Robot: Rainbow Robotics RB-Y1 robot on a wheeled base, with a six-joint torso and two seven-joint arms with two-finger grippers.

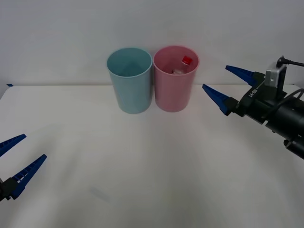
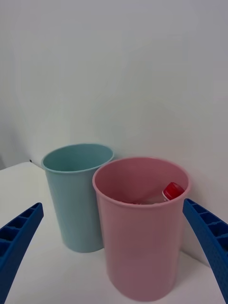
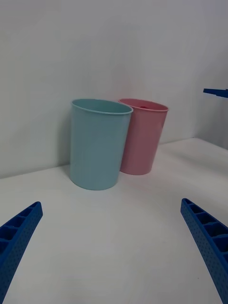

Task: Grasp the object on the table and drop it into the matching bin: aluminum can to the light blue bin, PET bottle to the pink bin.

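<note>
Front view: PET bottle (image 1: 183, 66) inside pink bin (image 1: 174, 92) (right jaws apart, beside).

The front view looks forward and down from above the arms across the white desk (image 1: 152, 180) toward the back wall, with the light blue bin (image 1: 129, 80) and pink bin (image 1: 175, 79) at mid-distance. The right wrist view sits close to the pink bin (image 2: 142, 228), slightly above its rim, facing the wall. The left wrist view looks from low and farther back. All three share the two bins.
</note>
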